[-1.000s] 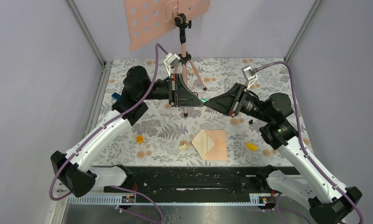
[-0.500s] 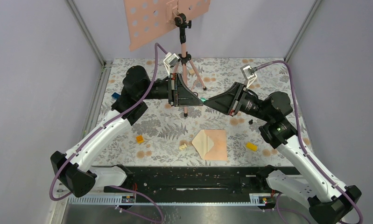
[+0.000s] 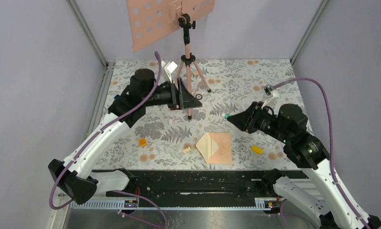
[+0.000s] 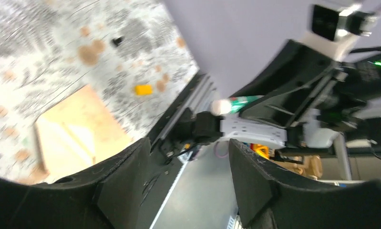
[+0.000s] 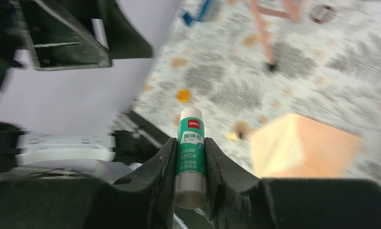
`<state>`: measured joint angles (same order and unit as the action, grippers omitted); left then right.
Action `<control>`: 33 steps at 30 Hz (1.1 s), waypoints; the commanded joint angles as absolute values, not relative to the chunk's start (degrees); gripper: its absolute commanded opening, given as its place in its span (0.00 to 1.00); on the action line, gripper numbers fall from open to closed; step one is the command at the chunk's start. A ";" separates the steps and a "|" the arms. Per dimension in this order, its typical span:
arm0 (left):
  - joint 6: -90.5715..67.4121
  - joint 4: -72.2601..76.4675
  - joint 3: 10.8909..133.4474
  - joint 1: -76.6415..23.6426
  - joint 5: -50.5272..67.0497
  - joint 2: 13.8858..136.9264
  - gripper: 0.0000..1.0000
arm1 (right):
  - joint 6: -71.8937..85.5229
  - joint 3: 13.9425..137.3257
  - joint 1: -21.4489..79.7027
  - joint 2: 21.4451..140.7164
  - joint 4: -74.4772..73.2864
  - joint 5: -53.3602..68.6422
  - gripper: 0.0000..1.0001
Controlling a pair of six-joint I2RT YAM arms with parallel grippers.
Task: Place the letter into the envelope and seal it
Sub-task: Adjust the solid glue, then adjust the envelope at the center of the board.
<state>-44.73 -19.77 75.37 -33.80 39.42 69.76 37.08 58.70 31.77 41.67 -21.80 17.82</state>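
The peach-pink envelope (image 3: pixel 216 147) lies flat on the patterned table near the front, with a cream triangular flap on its left side. It also shows in the left wrist view (image 4: pixel 78 129) and in the right wrist view (image 5: pixel 303 148). The letter does not show in any view. My right gripper (image 3: pixel 230 117) is shut on a green glue stick (image 5: pixel 190 148) and holds it in the air above and to the right of the envelope. My left gripper (image 3: pixel 197 98) is open and empty, in the air behind the envelope beside the tripod; its jaws (image 4: pixel 189 143) stand wide apart.
A pink perforated plate (image 3: pixel 155 24) sits on a tripod (image 3: pixel 188 71) at the back. Small pieces lie on the table: yellow (image 3: pixel 257 150), orange (image 3: pixel 142 141), cream (image 3: pixel 187 150), blue (image 3: pixel 118 98). A black rail (image 3: pixel 198 183) runs along the front edge.
The two grippers, tips together before, have parted. The right arm drew back right and down with the glue stick. The left gripper drew back left, open.
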 commanded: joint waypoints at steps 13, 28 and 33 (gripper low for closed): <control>-49.22 -15.71 57.41 -42.61 24.63 81.91 0.54 | 26.70 61.58 40.38 60.13 -54.30 -6.69 0.00; -46.46 -22.51 62.49 -44.83 21.44 96.78 0.47 | 27.28 55.45 41.32 65.61 -44.77 -5.04 0.00; -42.33 -26.02 69.65 -45.65 18.79 103.08 0.47 | 27.64 56.20 41.13 63.59 -45.82 -5.69 0.00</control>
<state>-47.59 -21.98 62.28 -45.10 23.59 98.28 27.88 54.96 40.88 65.69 -45.89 -4.03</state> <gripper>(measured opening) 0.472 0.306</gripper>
